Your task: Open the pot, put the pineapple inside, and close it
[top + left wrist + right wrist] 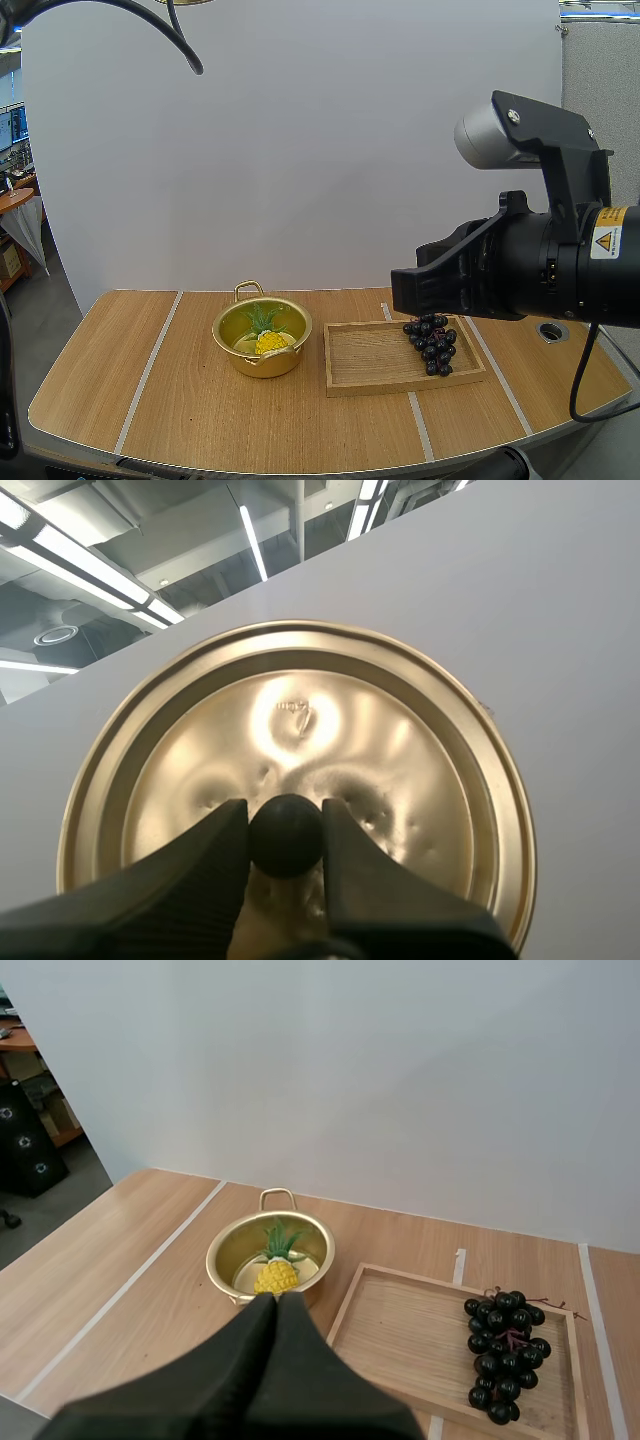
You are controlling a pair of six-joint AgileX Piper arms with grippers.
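Our left end effector (285, 822) is clamped on the knob (286, 838) of the lid (300, 720). Our right end effector (277, 1302), fingers together, hangs high above the wooden tray, to the right of the pot (228, 1248) holding the pineapple (276, 1276). We should lower the lid level and centred.

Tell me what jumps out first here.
The gold lid, its black knob pinched in the left gripper. On the table, the open pot holds a pineapple; beside it, a wooden tray with dark grapes at one end.
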